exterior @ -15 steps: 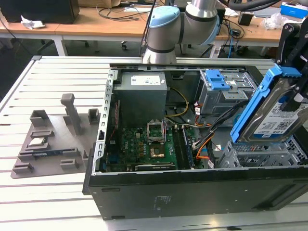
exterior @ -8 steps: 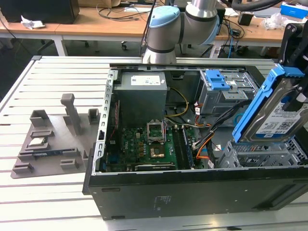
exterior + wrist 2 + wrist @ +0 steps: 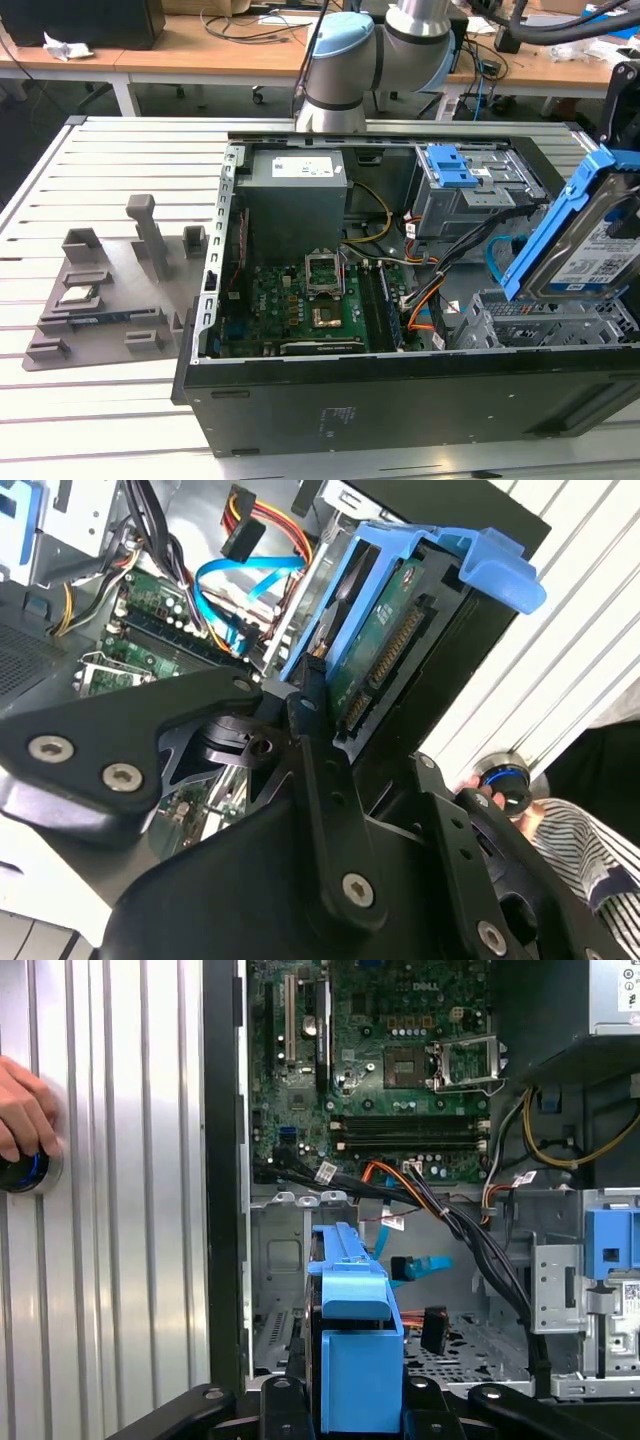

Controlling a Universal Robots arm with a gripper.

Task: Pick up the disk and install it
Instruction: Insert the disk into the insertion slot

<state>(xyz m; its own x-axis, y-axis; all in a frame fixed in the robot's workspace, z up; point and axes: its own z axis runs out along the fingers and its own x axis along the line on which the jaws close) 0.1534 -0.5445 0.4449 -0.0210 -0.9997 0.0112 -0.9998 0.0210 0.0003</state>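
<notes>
The disk (image 3: 585, 245), a silver drive with a blue-and-white label in a blue plastic frame, hangs tilted on edge over the open computer case (image 3: 330, 400) at the exterior view's right. My gripper (image 3: 355, 1405) is shut on it, its black fingers (image 3: 312, 705) pressing the frame's two sides. In the second wrist view the disk's (image 3: 385, 640) green circuit board and connector show. Below the disk (image 3: 352, 1330) lies the grey metal drive bay (image 3: 280, 1290); the disk is above it, not seated.
Orange and blue cables (image 3: 415, 1265) lie beside the bay. The motherboard (image 3: 310, 300), power supply (image 3: 295, 195) and a drive cage with a blue latch (image 3: 455, 170) fill the case. A person's hand (image 3: 22, 1105) rests on a blue-ringed button (image 3: 20, 1172). A grey fixture (image 3: 100, 300) holds a chip (image 3: 80, 295).
</notes>
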